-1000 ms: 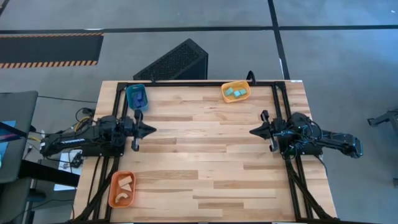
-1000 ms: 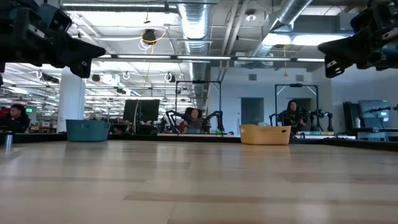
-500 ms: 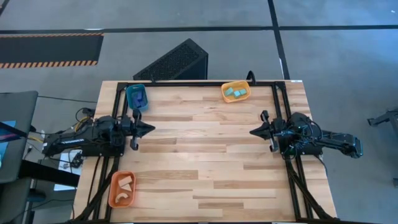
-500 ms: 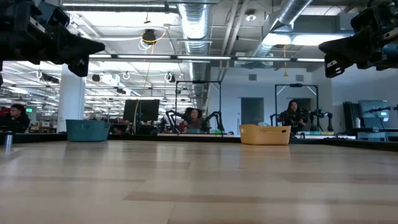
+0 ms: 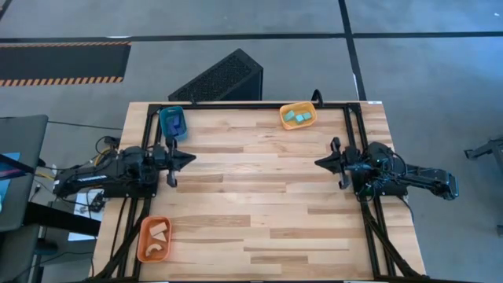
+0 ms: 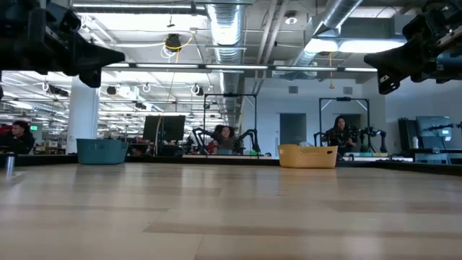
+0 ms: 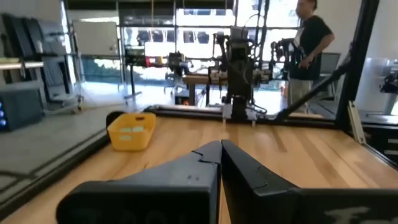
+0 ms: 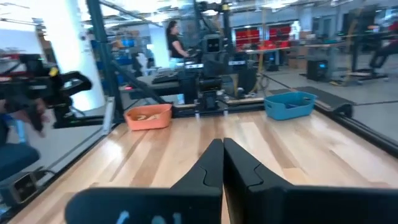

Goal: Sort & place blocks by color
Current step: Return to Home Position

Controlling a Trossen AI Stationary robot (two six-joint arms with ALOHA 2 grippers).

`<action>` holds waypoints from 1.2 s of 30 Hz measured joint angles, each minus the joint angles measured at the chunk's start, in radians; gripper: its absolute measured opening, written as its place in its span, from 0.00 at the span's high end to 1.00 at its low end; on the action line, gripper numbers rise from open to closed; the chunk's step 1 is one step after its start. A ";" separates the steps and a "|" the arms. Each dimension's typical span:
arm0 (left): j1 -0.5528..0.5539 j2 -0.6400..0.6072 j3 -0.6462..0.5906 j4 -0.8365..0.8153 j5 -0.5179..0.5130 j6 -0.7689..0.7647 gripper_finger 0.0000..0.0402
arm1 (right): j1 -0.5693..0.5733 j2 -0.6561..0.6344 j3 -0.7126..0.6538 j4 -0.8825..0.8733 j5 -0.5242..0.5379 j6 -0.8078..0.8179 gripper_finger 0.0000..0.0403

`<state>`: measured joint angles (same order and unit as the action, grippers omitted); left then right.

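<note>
**Both arms pulled in, blocks sitting in their trays**

The left gripper [image 5: 187,158] hangs above the table [image 5: 259,196] at its own side, and the right gripper [image 5: 319,163] faces it from the opposite side, well apart. In each wrist view the two dark fingers meet with only a thin seam between them, so both grippers are clenched and carry nothing.

The teal tray [image 5: 173,122] lies near the left gripper, off to one side of it, with the dark blue blocks [image 5: 174,123] inside. The orange tray [image 5: 154,239] lies on the other side of the left arm, farther from the gripper, and holds the pale tan blocks [image 5: 161,233]. The yellow-orange tray [image 5: 298,116] lies to one side of the right gripper, a little ahead of its tips, and holds the light cyan cubes [image 5: 298,117]. I see no loose block on the wood between the two grippers.

In my judgement the sorting is finished and only the parking of the arms is left. The risk is small. The teal tray is the closest thing to any tool, so a sideways swing of the left arm could push it or tip the blocks out. The exact number of blocks in each tray is too small to check here.
</note>
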<state>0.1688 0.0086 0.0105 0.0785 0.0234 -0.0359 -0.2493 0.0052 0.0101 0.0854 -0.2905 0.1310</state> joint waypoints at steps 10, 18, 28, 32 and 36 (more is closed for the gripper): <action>0.002 -0.005 -0.002 0.089 -0.099 0.134 1.00 | 0.019 0.000 0.000 0.019 0.029 0.024 0.96; 0.006 -0.005 -0.003 0.148 -0.162 0.189 1.00 | 0.082 0.000 0.000 0.021 0.030 -0.024 0.95; 0.006 -0.005 -0.003 0.208 -0.273 0.036 1.00 | 0.137 0.003 0.000 0.038 0.105 -0.054 0.96; 0.002 -0.005 -0.003 0.194 -0.270 -0.012 1.00 | 0.138 0.003 0.000 0.038 0.090 -0.084 0.94; -0.013 -0.005 -0.004 0.200 -0.266 -0.020 1.00 | 0.138 0.003 0.000 0.039 0.034 -0.105 0.95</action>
<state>0.1555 0.0036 0.0063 0.2782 -0.2424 -0.0563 -0.1116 0.0082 0.0101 0.1240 -0.2564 0.0256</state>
